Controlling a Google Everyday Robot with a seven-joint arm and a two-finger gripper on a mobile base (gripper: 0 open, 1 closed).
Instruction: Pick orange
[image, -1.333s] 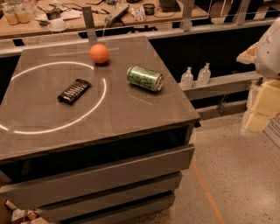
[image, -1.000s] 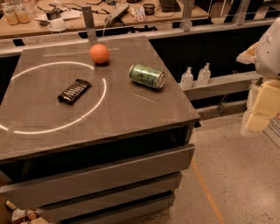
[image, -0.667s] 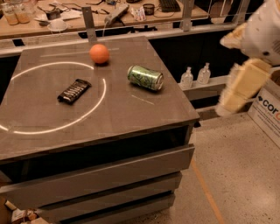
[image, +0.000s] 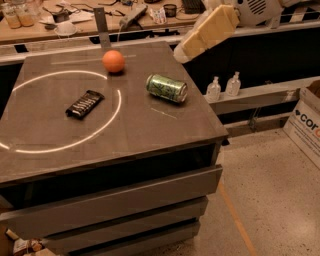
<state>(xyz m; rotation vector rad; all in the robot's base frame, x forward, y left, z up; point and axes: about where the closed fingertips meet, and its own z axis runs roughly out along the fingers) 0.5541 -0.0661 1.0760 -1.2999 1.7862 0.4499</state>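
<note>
Camera view:
- Worktop (image: 150, 127): dark grey, flat, on a cabinet with drawer fronts (image: 115, 200) stacked below it.
- White ring (image: 118, 102): a thin pale circle marked on the left part of the worktop.
- Orange (image: 114, 61): round, matte, resting on the worktop near its far edge, just outside the ring's far right arc. Nothing touches it.
- Green drink can (image: 167, 88): lying on its side on the worktop, outside the ring, nearer the camera than the orange and to its right, apart from it.
- Dark wrapped bar (image: 85, 104): lying flat and slantwise inside the ring.
- Tool (image: 182, 51): cream-coloured, at the end of the arm that enters from the upper right. It hangs in the air by the worktop's far right corner, slanting down to the left, right of the orange and clear of it. Whether it is wide or narrow, I cannot tell; it holds nothing.
- Two small clear bottles (image: 223, 86): upright on a ledge right of the worktop.
- Cardboard box (image: 306, 122): on the speckled floor (image: 280, 200) at the right edge.
- Back bench (image: 85, 25): pale wood, cluttered with small items.
</note>
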